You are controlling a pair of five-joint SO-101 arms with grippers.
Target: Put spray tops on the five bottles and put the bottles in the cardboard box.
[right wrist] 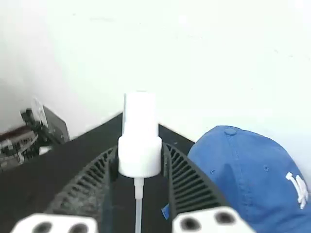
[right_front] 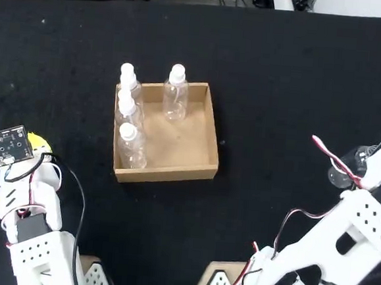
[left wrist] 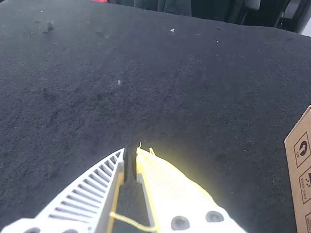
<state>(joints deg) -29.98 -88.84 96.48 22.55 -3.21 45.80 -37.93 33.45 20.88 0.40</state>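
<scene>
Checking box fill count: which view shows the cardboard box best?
High view: the whole cardboard box, open top, with four bottles. Left wrist view catches just one edge. Right wrist view faces a wall.

You've got 4 clear bottles (right_front: 175,98) w/ white spray tops (right_front: 177,72) upright in the cardboard box (right_front: 165,173), 3 along one wall. 5th bottle (right_front: 341,173) sits well apart from the box. 5th spray top (right wrist: 140,155) is pinched upright in the right gripper (right wrist: 140,148).

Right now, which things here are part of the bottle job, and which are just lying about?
Job: cardboard box; four capped bottles in it; fifth bottle outside it; spray top in the right tool.
Lying about: blue cap; clutter behind the table.
</scene>
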